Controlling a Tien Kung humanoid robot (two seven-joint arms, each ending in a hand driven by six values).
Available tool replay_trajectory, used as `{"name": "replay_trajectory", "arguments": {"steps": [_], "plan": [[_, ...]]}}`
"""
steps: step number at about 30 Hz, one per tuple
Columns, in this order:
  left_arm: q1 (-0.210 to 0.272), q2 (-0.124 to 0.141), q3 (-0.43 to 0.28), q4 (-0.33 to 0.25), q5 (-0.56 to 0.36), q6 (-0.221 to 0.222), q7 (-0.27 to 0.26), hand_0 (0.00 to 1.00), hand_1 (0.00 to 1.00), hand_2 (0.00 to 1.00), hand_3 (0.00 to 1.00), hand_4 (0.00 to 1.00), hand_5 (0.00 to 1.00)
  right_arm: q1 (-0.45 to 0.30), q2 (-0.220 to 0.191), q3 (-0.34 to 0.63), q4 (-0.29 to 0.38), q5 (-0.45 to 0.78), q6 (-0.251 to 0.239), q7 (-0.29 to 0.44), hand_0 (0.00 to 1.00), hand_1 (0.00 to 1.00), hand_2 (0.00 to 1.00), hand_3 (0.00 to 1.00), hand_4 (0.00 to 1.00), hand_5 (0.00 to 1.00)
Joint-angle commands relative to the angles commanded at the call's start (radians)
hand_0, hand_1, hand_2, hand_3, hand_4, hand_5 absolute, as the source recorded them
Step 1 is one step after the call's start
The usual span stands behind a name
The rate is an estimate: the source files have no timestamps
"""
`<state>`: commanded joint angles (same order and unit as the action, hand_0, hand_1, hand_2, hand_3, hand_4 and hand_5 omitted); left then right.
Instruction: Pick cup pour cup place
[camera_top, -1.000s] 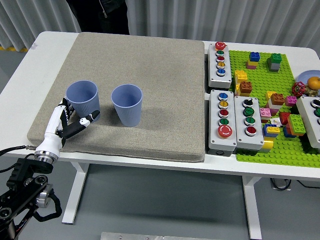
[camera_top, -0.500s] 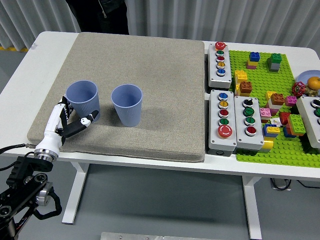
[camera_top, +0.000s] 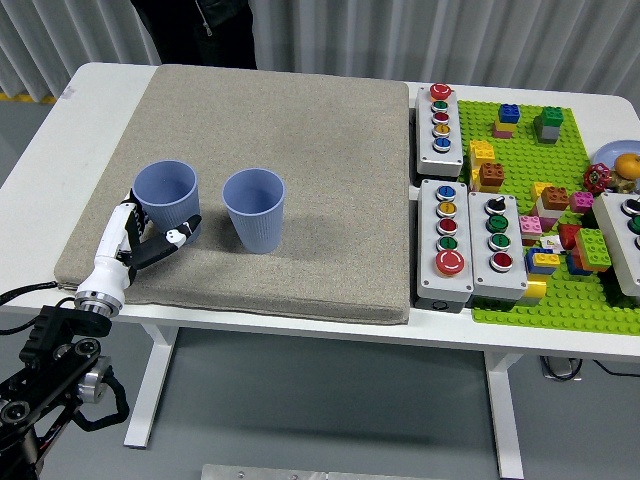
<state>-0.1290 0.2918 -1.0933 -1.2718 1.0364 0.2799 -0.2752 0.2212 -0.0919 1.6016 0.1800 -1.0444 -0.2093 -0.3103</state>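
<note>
Two blue cups stand upright on the beige mat (camera_top: 300, 130): one cup (camera_top: 167, 200) at the left and a second cup (camera_top: 254, 209) just to its right. My left hand (camera_top: 150, 235), white with black fingers, lies low at the mat's front left, its fingers spread around the base of the left cup without closing on it. Whether a fingertip touches the cup is hard to tell. The right arm is out of view.
Grey button boxes (camera_top: 440, 130) (camera_top: 446, 243) (camera_top: 497, 244) stand right of the mat. A green baseplate (camera_top: 560, 300) with several loose bricks fills the right side. A person in dark clothing (camera_top: 195, 30) stands at the far edge.
My left hand has shifted slightly right and closer to the left cup's base. The cups have not moved.
</note>
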Motion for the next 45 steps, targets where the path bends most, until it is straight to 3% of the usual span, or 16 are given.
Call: {"name": "replay_trajectory", "arguments": {"steps": [19,45], "plan": [[-0.010,0.007,0.000,0.015,0.005,-0.003,0.007,0.962,0.951,0.998,0.998,0.894,0.262,-0.004,0.000,0.002,0.000,-0.010,0.001,-0.003,0.706,0.632,0.584,0.572,0.002,0.080],[-0.037,-0.003,0.015,0.036,-0.002,-0.006,0.011,0.963,0.953,0.998,0.998,0.902,0.281,0.002,-0.001,-0.003,0.000,-0.001,-0.001,-0.001,0.707,0.632,0.584,0.571,0.002,0.077]]}}
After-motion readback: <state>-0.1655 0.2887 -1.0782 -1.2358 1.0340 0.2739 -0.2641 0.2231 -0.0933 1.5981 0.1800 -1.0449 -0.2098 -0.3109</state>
